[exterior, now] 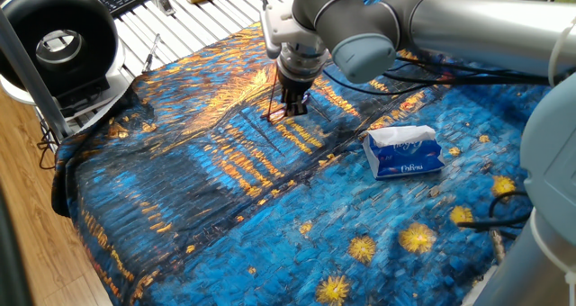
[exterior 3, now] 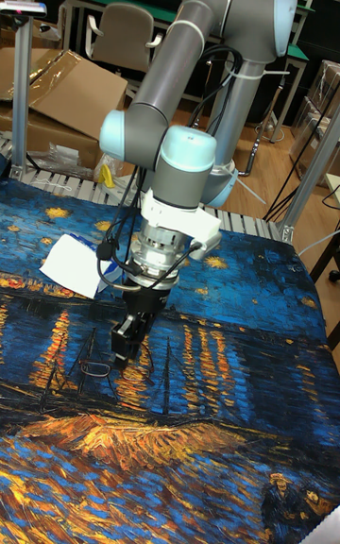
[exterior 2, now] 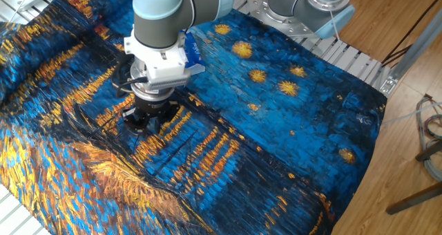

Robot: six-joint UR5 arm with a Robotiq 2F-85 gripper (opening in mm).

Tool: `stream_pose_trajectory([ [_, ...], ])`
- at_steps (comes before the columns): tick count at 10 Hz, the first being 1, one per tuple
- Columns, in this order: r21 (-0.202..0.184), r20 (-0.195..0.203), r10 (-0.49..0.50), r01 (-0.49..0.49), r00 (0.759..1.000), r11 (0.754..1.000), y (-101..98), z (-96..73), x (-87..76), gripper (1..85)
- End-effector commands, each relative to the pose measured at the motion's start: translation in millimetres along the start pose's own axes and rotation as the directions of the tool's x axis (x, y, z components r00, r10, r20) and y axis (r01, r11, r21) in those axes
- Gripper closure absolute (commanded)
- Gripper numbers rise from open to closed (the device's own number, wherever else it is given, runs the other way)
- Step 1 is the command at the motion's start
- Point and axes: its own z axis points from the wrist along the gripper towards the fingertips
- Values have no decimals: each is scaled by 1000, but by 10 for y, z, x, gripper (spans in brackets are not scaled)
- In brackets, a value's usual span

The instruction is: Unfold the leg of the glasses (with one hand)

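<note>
Arm reaching down, wrist vertical, claw (exterior 3: 126, 344) pointing downward, low

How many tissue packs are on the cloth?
1. The tissue pack lies on the cloth, to the right of the claw in one fixed view. The arm partly hides it in the other views.
</note>
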Motion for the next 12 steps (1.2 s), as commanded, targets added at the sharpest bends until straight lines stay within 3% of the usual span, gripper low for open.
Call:
stream_pose_trajectory([
  [1, 2, 12, 9, -9, 1000, 1000, -16, 23, -19, 493],
  [5, -1, 16, 30, -30, 999, 1000, 5, 33, -35, 500],
  [12, -17, 29, 88, -88, 996, 996, 54, 8, -45, 597],
])
